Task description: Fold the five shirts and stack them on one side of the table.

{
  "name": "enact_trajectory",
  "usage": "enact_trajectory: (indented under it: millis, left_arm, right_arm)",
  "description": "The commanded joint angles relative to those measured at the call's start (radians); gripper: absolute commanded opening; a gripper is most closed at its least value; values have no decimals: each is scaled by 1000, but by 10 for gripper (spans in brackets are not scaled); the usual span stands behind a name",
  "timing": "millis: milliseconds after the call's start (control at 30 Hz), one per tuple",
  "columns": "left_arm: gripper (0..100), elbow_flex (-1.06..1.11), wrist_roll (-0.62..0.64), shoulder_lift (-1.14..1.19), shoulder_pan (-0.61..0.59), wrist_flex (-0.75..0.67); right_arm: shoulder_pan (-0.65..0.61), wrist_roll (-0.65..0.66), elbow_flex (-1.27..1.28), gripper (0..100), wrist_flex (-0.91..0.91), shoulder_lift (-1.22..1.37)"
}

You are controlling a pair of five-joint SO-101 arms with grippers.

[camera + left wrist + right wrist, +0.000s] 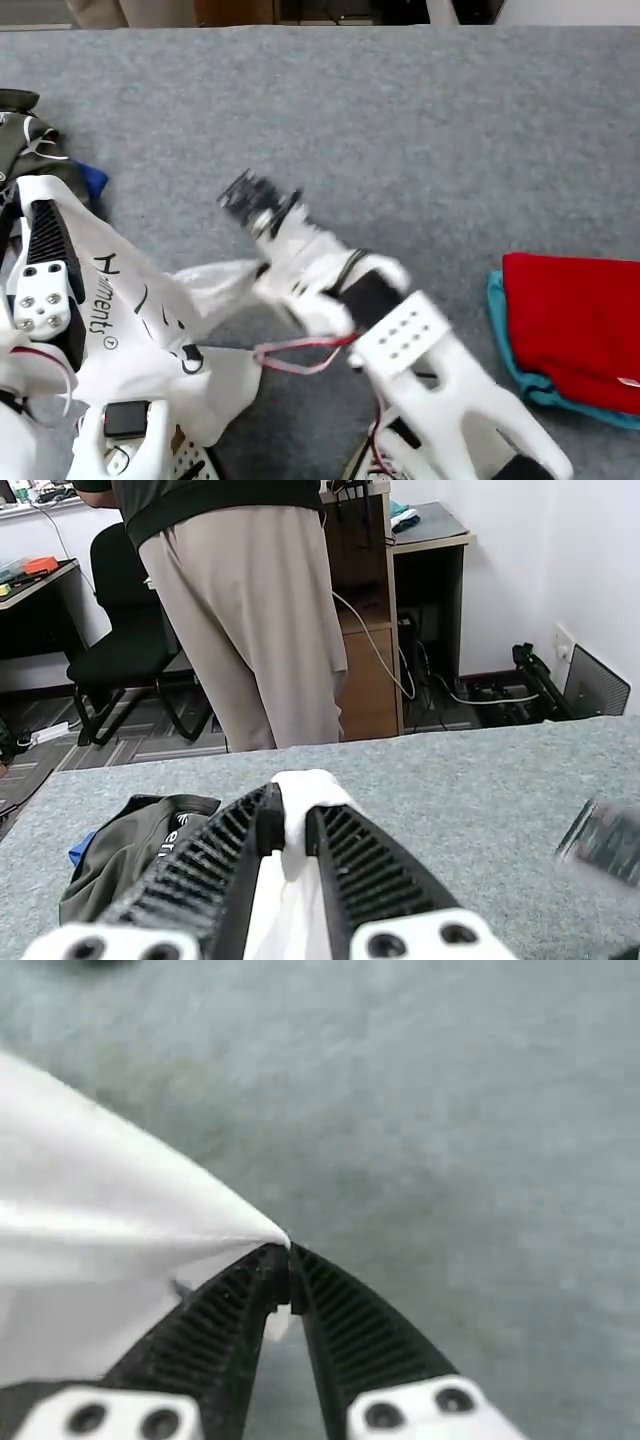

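A white shirt with black print [130,300] hangs stretched between my two arms at the table's front left. My left gripper [290,815] is shut on a fold of this white shirt [300,790]. My right gripper [285,1252] is shut on a corner of the white shirt [110,1220], above the grey table. In the high view the right arm [400,335] reaches from the front edge toward the middle. A folded red shirt [575,325] lies on a teal one [512,372] at the right edge.
A crumpled dark shirt [25,135] with a blue one [92,180] under it lies at the far left, also seen as the dark shirt [130,850]. Pink cables [300,355] loop under the right arm. A person stands beyond the table's far edge.
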Motion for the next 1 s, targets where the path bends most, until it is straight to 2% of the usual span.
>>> enact_trajectory:
  millis: [0,167,267,367,467,600,700,833,967]
  left_arm:
    - [19,3,-2,15,-8,-21]
    - [19,5,-2,15,-6,-21]
    - [19,5,-2,15,-6,-21]
    - [19,5,-2,15,-6,-21]
    - [19,5,-2,15,-6,-20]
    - [19,5,-2,15,-6,-20]
    - [19,5,-2,15,-6,-20]
    - [19,5,-2,15,-6,-17]
    - [19,6,-2,15,-6,-15]
  right_arm:
    - [136,37,-283,5,129,-33]
    - [243,63,-565,5,299,-33]
    - [251,78,-676,5,408,-28]
    - [217,80,-601,9,420,-24]
    - [76,115,-424,57,399,-18]
    - [-120,127,-145,196,252,-25]
    - [-240,126,-4,260,121,-28]
    - [-346,118,107,271,-34,-24]
    - [-360,21,203,271,-195,-22]
